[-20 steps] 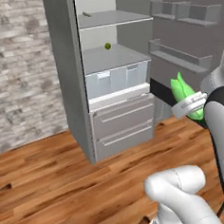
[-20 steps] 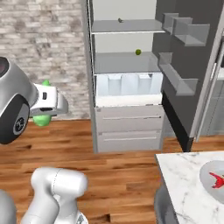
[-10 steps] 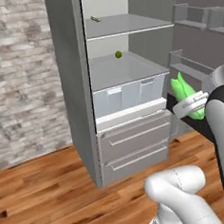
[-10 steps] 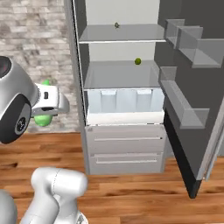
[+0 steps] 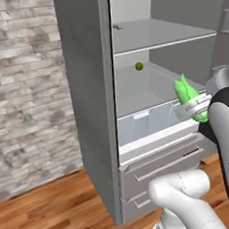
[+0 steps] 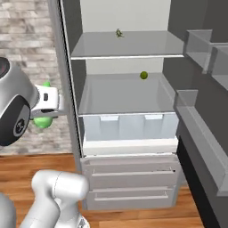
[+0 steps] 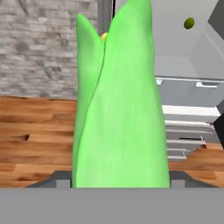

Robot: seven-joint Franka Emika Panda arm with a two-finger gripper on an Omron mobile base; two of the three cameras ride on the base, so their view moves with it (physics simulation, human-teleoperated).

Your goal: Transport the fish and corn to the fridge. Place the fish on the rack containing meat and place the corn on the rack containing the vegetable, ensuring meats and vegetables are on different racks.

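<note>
Corn (image 5: pixel 190 97) clamped in the fingers of the gripper (image 5: pixel 197 105), carried just outside the open fridge (image 6: pixel 129 107), level with the vegetable (image 6: pixel 144 75) on the lower shelf. Probably midway: corn unplaced, fish likely still to fetch.

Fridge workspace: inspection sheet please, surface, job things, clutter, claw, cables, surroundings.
Surface: fridge open; upper shelf, lower shelf, clear bin and drawers below.
Job's things: corn held in the claw, outside the fridge, in front of the bin in the left base view. Small green ball on the lower shelf. Tiny dark sliver at the back of the upper shelf.
Clutter: nothing seen.
Claw: claw shut on the corn; husk tip points up.
Cables: nothing seen.
Surroundings: stone wall, wood floor, door shelves.
</note>
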